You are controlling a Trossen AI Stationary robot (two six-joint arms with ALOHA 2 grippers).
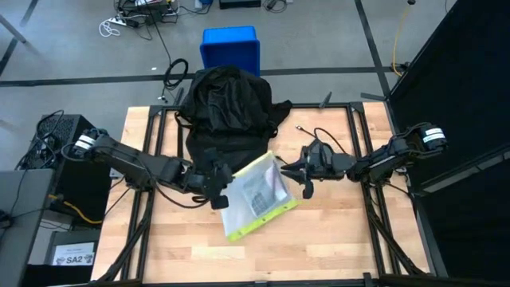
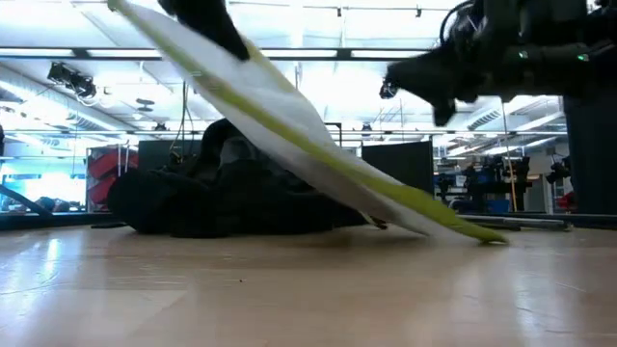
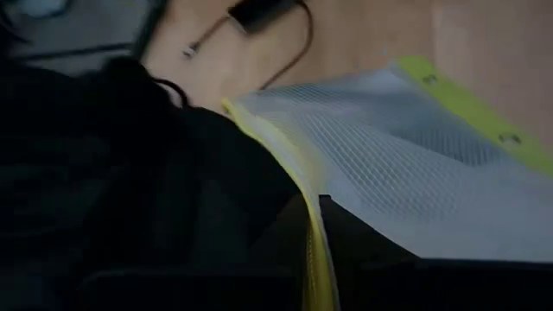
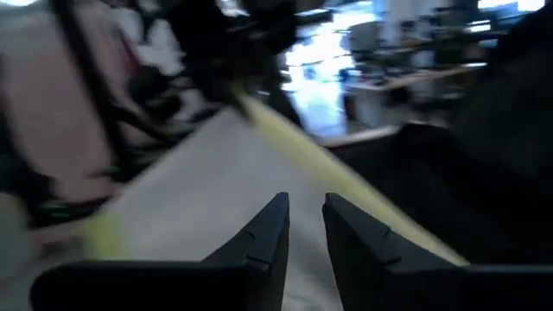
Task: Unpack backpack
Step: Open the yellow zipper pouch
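While pinching a corner of the mesh pouch (image 1: 256,195) with the left gripper (image 1: 215,191), lifting it clear of the backpack (image 1: 227,108) at mid-table's far side; right gripper (image 1: 296,169) hovering slightly parted, empty. Probably needing setting down next.

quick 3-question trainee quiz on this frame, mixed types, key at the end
1. True or false: the mesh pouch lies flat on the table.
2. Which claw grips the pouch: A left claw, B right claw?
3. What sits beyond the table's far edge, behind the backpack?

Key: 1 false, one end is lifted, the other touches the wood. 2 A. 3 a blue bin.
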